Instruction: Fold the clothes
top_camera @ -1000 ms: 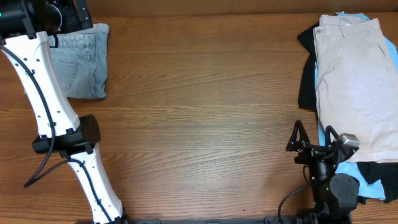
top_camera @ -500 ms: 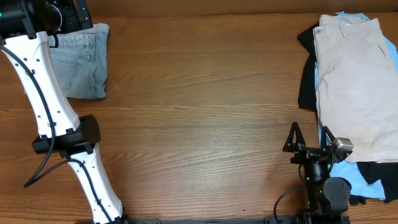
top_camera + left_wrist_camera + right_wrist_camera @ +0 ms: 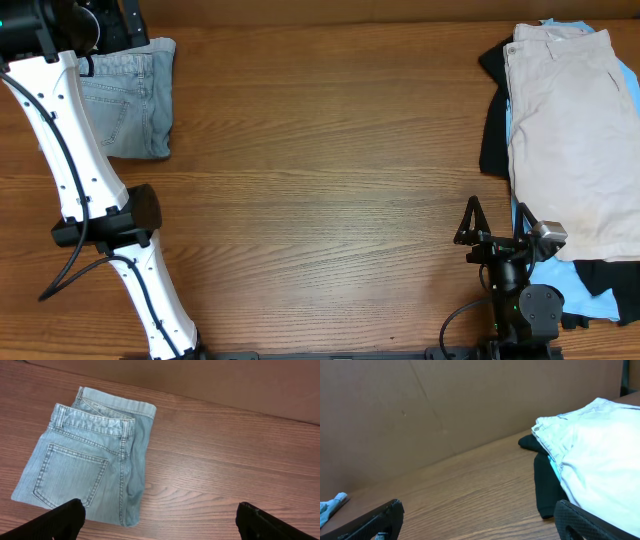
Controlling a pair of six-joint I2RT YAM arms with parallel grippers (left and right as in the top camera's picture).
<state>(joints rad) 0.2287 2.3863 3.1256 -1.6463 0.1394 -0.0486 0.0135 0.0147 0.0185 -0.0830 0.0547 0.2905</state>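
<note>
Since a second ago my right gripper [image 3: 497, 225] has slid slightly away from the beige shorts [image 3: 570, 130], toward the table's [image 3: 320, 180] middle and its front edge; over the last half second it has not moved, and my left arm has kept its pose throughout. The beige shorts lie flat on top of the pile, over a sky-blue piece [image 3: 560, 275] and a black piece [image 3: 492, 130] whose edges stick out on the side facing the table's middle and toward the front. The pile runs to the right border of the overhead view. My right gripper stands just beside the beige shorts' front corner, fingers spread wide and holding nothing. Far across from the beige shorts, at the opposite back corner, the denim shorts [image 3: 90, 475] lie folded, back pocket up, with my left gripper [image 3: 157, 520] above them, also spread wide and empty-handed. Bare wood stretches between the two.
</note>
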